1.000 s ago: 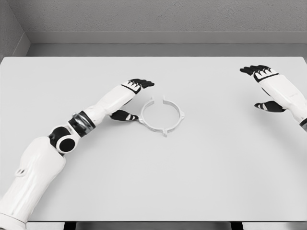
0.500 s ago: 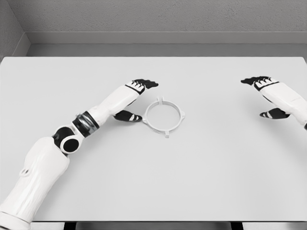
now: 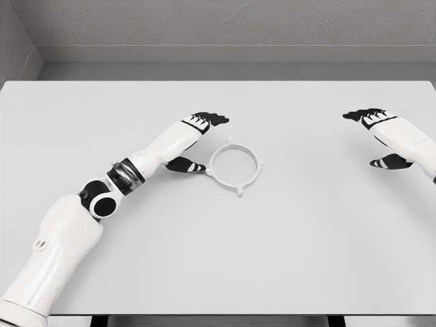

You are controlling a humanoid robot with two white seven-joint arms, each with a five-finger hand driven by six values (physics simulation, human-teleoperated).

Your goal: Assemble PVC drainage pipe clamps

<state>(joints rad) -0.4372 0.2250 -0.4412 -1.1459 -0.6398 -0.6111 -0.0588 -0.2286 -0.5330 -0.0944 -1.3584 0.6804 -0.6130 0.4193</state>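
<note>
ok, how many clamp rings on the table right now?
1. A single white clamp ring lies flat near the middle of the table, just right of the left robot hand. It looks closed into a full circle. Nothing in view could hide another.

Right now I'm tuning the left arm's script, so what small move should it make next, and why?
Probably ease the left hand slightly back from the clamp ring. The ring looks closed with no visible gap and lies flat on the table; the thumb sits at its left edge, fingers open. The right hand hovers far off.
</note>
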